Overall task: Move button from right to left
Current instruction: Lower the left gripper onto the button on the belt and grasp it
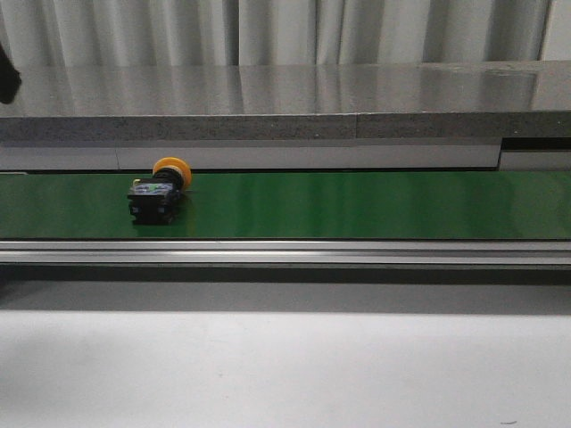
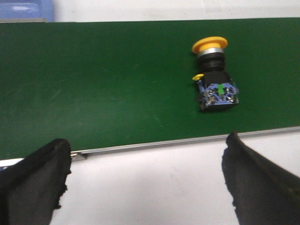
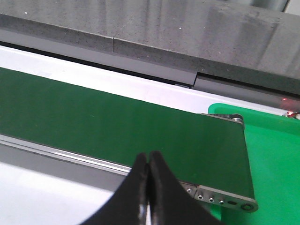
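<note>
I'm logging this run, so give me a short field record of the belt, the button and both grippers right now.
belt: green, runs left to right across the front view
button: lying on its side on the belt, left part, yellow head toward the far edge
left gripper: open, empty, near the belt's near edge, button ahead of it
right gripper: shut, empty, over the belt's right end
button contact: none
</note>
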`<action>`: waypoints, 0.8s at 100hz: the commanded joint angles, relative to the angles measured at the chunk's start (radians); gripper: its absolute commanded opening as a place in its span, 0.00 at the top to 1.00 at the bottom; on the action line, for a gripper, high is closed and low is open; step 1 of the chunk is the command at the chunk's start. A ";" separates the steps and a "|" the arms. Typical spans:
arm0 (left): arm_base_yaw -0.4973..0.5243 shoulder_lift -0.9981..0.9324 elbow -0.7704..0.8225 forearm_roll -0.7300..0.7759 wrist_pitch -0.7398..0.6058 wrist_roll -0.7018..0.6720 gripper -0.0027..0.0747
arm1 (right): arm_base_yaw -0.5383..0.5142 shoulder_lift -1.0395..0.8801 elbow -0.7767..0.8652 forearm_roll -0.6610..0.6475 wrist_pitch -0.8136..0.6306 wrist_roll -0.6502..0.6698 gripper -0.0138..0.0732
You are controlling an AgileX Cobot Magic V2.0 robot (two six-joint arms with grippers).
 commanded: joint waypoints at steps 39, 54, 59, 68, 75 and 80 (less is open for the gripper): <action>-0.116 0.250 -0.162 -0.013 -0.112 -0.002 0.16 | -0.001 0.007 -0.023 0.010 -0.071 -0.004 0.92; -0.116 0.299 -0.176 0.005 -0.130 -0.002 0.19 | -0.001 0.007 -0.023 0.010 -0.071 -0.004 0.92; -0.116 0.316 -0.176 0.013 -0.137 -0.002 0.21 | -0.001 0.007 -0.023 0.010 -0.071 -0.004 0.92; -0.116 0.336 -0.176 0.040 -0.139 -0.002 0.24 | -0.001 0.007 -0.023 0.010 -0.071 -0.004 0.92; -0.116 0.354 -0.176 0.063 -0.140 -0.002 0.25 | -0.001 0.007 -0.023 0.010 -0.071 -0.004 0.92; -0.112 0.365 -0.176 0.067 -0.142 -0.002 0.26 | -0.001 0.007 -0.023 0.010 -0.071 -0.004 0.92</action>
